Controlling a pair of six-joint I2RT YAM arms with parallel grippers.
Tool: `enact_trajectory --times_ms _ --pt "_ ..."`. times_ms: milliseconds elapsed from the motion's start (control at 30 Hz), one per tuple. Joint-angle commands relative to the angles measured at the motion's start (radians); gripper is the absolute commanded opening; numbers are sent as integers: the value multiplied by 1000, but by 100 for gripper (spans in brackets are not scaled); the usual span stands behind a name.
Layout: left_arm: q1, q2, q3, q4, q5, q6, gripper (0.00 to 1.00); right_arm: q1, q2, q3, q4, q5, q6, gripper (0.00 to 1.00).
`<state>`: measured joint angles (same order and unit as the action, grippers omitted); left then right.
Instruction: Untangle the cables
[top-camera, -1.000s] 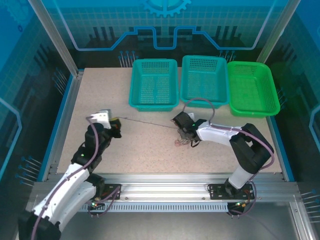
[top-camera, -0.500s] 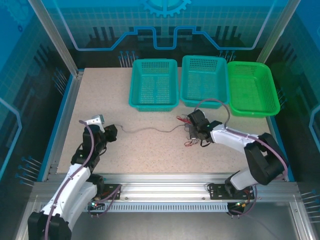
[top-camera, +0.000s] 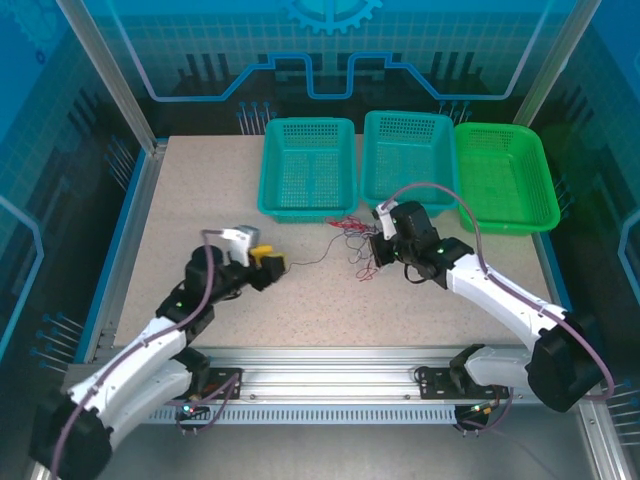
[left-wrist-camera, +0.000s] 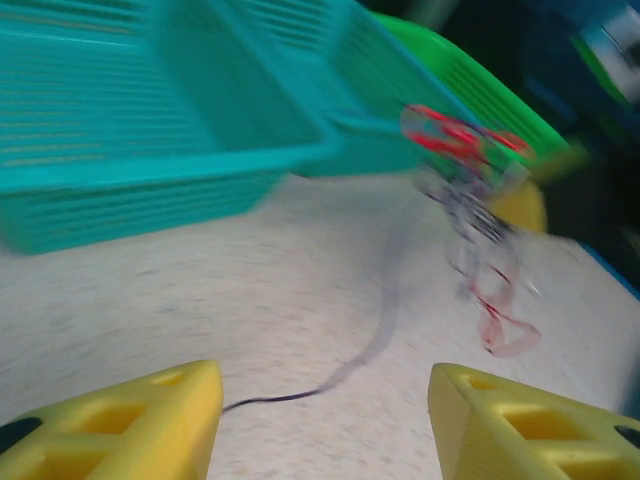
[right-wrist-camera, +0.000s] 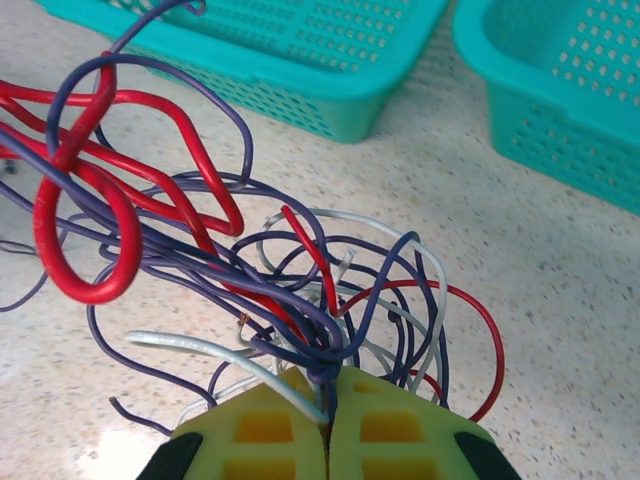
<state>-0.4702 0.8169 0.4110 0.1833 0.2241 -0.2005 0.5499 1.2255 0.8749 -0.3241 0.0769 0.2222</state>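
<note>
The right gripper (right-wrist-camera: 328, 385) is closed, its fingers pressed together on the cables (right-wrist-camera: 250, 270) right at the knot, where red, dark and whitish strands cross. The bunch hangs just in front of the teal baskets (top-camera: 308, 165), over the table (top-camera: 200, 200). The left gripper (left-wrist-camera: 325, 400) stands wide apart and clamps nothing. One dark strand (left-wrist-camera: 385, 320) trails across the table from the bunch to just beside its finger.

The main risk is probably the grip point. With several strands pinched at the knot, any pull on one strand may cinch the tangle tighter instead of freeing it. The red loops (top-camera: 345, 222) sit close to a basket's front wall and could snag in the mesh if the bunch moves that way. The loose strand is hair-thin and lies flat, so the left jaws could close beside it and catch nothing.

The right wrist view resolves which strands cross and where they are pinched, while from above the bunch is a small scribble. The top view gives the spacing of both arms and the baskets. The left wrist view is blurred, yet it shows the jaws' gap and the strand's course.
</note>
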Motion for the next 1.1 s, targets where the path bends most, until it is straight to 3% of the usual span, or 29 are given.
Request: enact_trajectory --times_ms 0,133,333,367,400,467,567,667,833,933,1067 --pt "-95 109 86 43 20 248 59 13 -40 58 -42 -114 -47 0" --pt "-130 275 161 68 21 286 60 20 -62 68 -53 -192 -61 0" --pt "-139 456 223 174 27 256 60 54 -86 73 -63 -193 -59 0" --pt "-139 472 224 194 6 238 54 59 -87 71 -63 -184 -60 0" --pt "-140 482 225 207 -18 222 42 61 -87 68 -64 -170 -56 0" --pt "-140 482 221 217 -79 195 0 62 -86 60 -62 -124 -43 0" --pt "-140 429 195 210 -205 143 0 61 -75 20 -44 -3 20 0" --pt "-129 320 156 183 -314 76 0 44 -42 -80 -20 170 200 0" --pt "-52 109 91 72 -401 -38 0 -107 -8 -233 -32 254 460 4" --pt "1 48 77 17 -341 -69 0 -131 -27 -272 -16 300 462 5" --pt "-2 97 76 79 -133 -54 0 -101 -14 -236 21 179 365 12"
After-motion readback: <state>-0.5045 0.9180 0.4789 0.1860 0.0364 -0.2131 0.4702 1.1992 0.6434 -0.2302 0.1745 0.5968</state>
